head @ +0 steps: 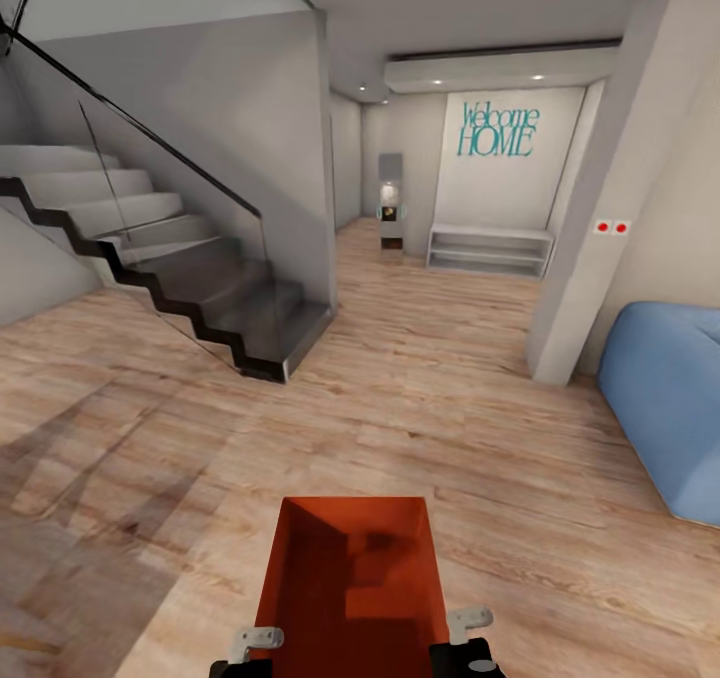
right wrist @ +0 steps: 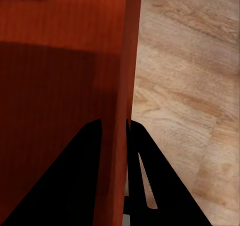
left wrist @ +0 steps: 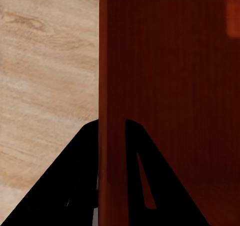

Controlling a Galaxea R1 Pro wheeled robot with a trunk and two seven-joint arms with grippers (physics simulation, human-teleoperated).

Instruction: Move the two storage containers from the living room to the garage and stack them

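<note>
held low centre in the head view, bin [head: 350, 583] long axis pointing ahead, left gripper [left wrist: 112, 136] and right gripper [right wrist: 114, 133] each clamped on a side wall.

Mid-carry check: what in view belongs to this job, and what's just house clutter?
Job: storage container, left gripper and right gripper each clamped on a side wall.

Clutter: staircase, blue sofa, white shelf, Welcome HOME sign.

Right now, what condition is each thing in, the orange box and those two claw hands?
storage container: open-topped, empty, carried above the wood floor.
left gripper: shut on the container's left wall.
right gripper: shut on the container's right wall.
</note>
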